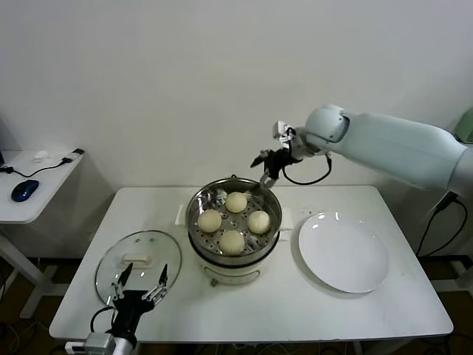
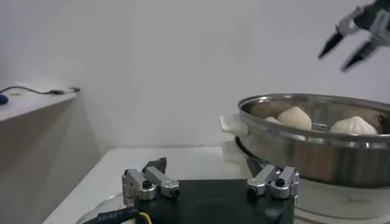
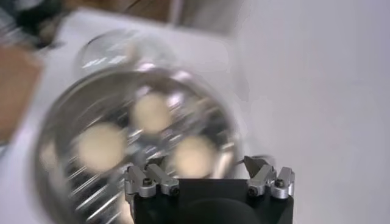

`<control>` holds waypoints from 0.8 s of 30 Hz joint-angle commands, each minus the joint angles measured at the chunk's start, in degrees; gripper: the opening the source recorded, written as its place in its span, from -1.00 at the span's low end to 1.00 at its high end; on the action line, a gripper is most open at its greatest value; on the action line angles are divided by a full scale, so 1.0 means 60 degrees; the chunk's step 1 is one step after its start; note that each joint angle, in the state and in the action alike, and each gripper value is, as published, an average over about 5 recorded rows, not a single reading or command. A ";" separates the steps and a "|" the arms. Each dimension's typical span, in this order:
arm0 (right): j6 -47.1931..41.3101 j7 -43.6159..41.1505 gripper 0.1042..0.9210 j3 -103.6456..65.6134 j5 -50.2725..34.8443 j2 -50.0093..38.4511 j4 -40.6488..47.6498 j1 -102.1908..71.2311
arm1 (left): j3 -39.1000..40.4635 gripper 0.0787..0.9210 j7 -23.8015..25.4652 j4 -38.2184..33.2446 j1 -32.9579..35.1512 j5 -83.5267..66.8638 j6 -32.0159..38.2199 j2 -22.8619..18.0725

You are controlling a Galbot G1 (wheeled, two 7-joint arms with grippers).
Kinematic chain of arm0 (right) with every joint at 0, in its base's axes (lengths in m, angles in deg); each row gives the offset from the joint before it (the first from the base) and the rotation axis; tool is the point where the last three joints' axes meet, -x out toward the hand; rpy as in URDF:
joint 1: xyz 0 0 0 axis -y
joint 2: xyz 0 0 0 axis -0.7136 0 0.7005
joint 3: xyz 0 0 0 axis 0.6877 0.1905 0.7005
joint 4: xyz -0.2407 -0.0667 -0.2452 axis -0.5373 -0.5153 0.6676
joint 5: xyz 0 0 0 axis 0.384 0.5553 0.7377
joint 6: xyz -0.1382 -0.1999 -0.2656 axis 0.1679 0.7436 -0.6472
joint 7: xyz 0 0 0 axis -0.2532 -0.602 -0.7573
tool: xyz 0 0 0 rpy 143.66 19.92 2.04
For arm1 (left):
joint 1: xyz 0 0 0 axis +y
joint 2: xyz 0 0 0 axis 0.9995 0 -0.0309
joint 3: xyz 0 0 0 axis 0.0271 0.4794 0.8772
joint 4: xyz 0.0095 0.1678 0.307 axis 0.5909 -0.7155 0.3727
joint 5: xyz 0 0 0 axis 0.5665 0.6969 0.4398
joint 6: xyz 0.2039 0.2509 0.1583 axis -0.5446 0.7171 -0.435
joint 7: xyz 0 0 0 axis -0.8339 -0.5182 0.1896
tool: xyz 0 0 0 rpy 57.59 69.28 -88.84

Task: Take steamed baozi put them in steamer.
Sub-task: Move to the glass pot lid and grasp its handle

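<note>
1. The left end effector [image 1: 140,290] hovers at the white surface's [image 1: 295,310] near edge, fingers spread wide and empty, over the round glass lid with a white handle [image 1: 138,260].
2. The round shiny steel steamer [image 1: 234,225] stands upright mid-surface; four smooth cream-white baozi [image 1: 232,242] sit on its perforated tray.
3. The flat white plate [image 1: 343,251] lies just beside it.
4. The right end effector [image 1: 266,167] hangs above the steamer's far rim, fingers parted, holding nothing.

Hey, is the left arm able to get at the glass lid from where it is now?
Probably yes: the left gripper hangs open right at the near edge of the glass lid, with nothing between them; the steamer stands off to the side.
</note>
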 commanded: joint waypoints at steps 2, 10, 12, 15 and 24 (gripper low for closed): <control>0.0614 0.5655 0.76 -0.6983 0.0579 -0.3255 -0.1054 -0.4858 | 0.0001 0.77 -0.0004 0.0035 -0.0191 -0.0016 0.0116 0.0055; 0.1564 0.5445 0.76 -1.4956 0.2437 -0.4031 -0.2932 -1.3506 | -0.0402 0.77 0.0263 0.0266 -0.0665 -0.0134 0.0730 0.0443; 0.1873 0.5377 0.76 -1.6534 0.2807 -0.3472 -0.3204 -1.5376 | -0.0399 0.77 0.0257 0.0325 -0.0728 -0.0104 0.0849 0.0472; 0.2555 0.5299 0.76 -1.7916 0.3360 -0.2311 -0.3382 -1.7330 | -0.0385 0.77 0.0209 0.0471 -0.0774 0.0036 0.0973 0.0475; 0.5040 0.5272 0.76 -1.8463 0.4738 0.1044 -0.2824 -1.9280 | -0.0293 0.77 -0.0159 0.0765 -0.0852 0.0778 0.1321 0.0459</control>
